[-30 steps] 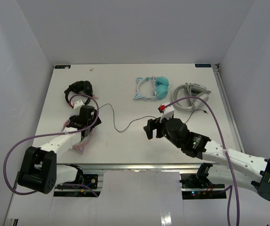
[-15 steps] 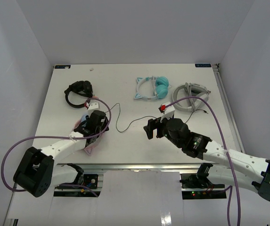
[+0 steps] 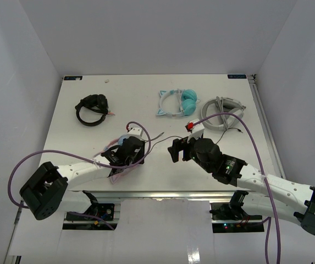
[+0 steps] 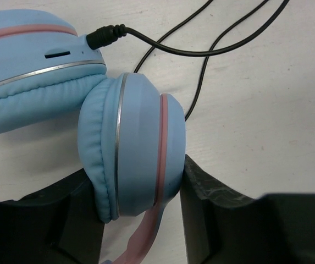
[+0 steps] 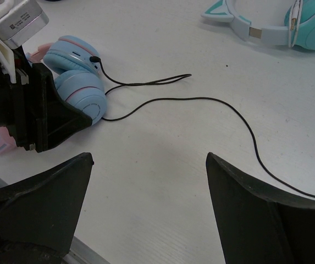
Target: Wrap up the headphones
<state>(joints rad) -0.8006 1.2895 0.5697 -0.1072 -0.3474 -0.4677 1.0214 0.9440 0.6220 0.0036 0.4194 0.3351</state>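
Tabletop [image 3: 146, 93], left fingers [image 4: 223, 220] loosening around headphones [image 4: 135, 148]

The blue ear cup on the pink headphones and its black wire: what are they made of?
The light blue round ear cup looks like smooth hard plastic with a faint sheen; its cushion seems soft padded leatherette, bulging at the rim. The thin black cable looks rubbery, lying in loose curves.
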